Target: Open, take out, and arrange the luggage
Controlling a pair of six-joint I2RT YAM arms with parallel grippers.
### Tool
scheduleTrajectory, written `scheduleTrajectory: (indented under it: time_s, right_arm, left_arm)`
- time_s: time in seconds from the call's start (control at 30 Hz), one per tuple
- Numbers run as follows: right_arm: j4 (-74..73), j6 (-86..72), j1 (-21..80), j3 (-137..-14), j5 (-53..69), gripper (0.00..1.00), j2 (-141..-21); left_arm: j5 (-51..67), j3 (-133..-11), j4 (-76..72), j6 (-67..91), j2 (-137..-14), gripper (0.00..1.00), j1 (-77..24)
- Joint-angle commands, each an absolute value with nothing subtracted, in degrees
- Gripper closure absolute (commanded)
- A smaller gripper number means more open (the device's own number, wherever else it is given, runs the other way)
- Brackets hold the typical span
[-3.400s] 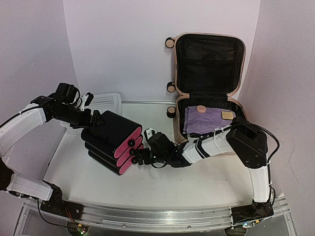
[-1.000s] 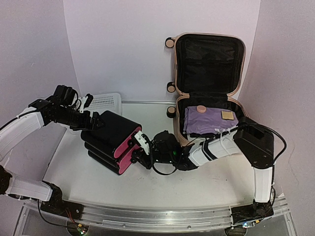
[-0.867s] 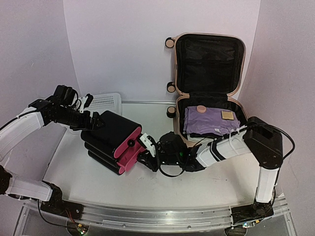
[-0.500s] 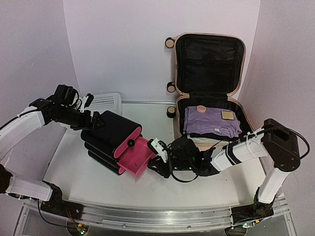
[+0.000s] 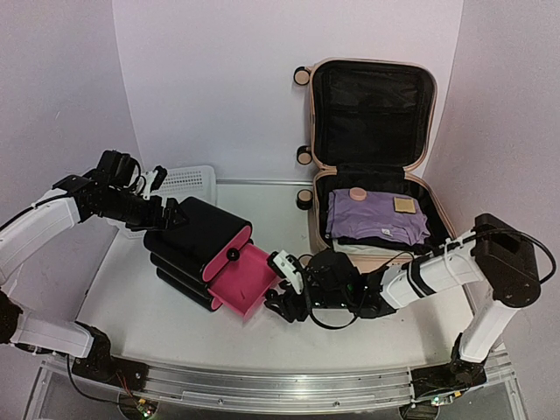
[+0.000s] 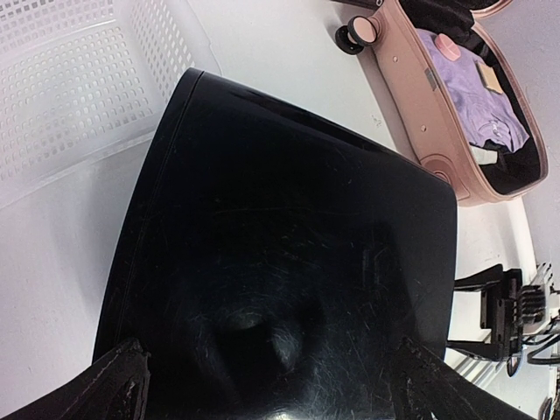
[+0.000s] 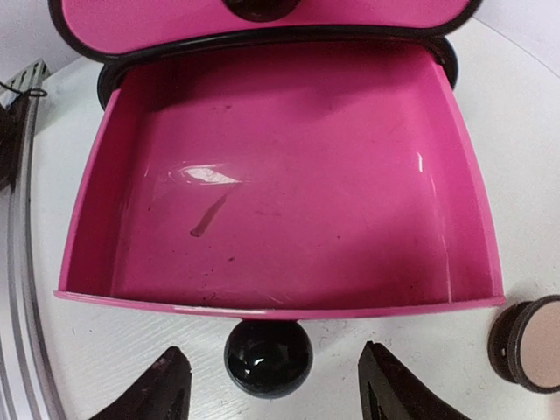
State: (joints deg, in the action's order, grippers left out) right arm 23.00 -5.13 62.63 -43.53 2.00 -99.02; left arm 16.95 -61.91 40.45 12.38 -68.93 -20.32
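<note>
The luggage (image 5: pixel 311 131) stands open at the back right, its lid upright with black lining. Its lower half holds folded purple clothing (image 5: pixel 372 214), a small round pink item (image 5: pixel 356 194) and a tan square (image 5: pixel 403 204). It also shows in the left wrist view (image 6: pixel 411 96). My right gripper (image 5: pixel 284 286) is open, its fingers either side of the black knob (image 7: pixel 267 357) of a pulled-out pink drawer (image 7: pixel 280 192), not touching it. My left gripper (image 5: pixel 166 214) is open across the back of the black drawer box (image 6: pixel 289 262).
The drawer box (image 5: pixel 197 232) lies tilted at centre left, its middle drawer (image 5: pixel 245 278) open and empty. A white mesh basket (image 5: pixel 185 182) sits behind it. A black wheel with a beige hub (image 7: pixel 529 350) shows beside the drawer. Purple walls enclose the table.
My right gripper pulled the middle pink drawer out toward the right, then let go of its knob and now stands open. The left arm and box have stayed still.
</note>
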Motion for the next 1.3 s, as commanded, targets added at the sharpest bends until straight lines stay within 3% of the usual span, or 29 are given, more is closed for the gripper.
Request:
scheduleTrajectory:
  time_s: [0.0,0.17,0.4,0.53,0.63,0.77,0.97,1.27]
  right_arm:
    - [22.83,-3.65,63.00,-42.35,-2.22,0.27,-92.71]
    - [19.60,1.99,62.96,-40.33,-5.69,0.18,-87.24]
    - [12.69,12.47,61.82,-42.30,-19.72,0.04,-80.60]
    - [9.64,12.26,55.26,-44.84,-23.53,0.02,-79.63]
    - [-0.19,3.66,45.68,-50.09,-25.52,0.02,-80.55]
    - [-18.41,-10.32,31.57,-61.71,-23.40,0.02,-85.08]
    - [-40.65,-18.95,14.39,-82.20,-13.86,0.02,-100.52]
    - [-50.63,-15.13,7.48,-104.04,-11.73,0.02,-119.55]
  left_arm:
    - [17.49,-60.51,48.34,13.62,-70.93,0.03,-20.48]
    - [17.57,-60.69,48.34,13.45,-71.07,0.03,-20.48]
    - [17.58,-60.84,48.33,13.36,-71.21,0.03,-20.48]
    - [17.67,-60.95,48.32,13.45,-71.17,0.03,-20.48]
    - [17.70,-60.83,48.33,13.53,-70.75,0.03,-20.48]
    - [17.76,-60.76,48.29,13.71,-70.30,0.03,-20.48]
    - [18.18,-60.95,48.30,14.05,-70.39,0.03,-20.48]
    - [18.50,-61.35,48.33,13.65,-70.39,0.03,-20.48]
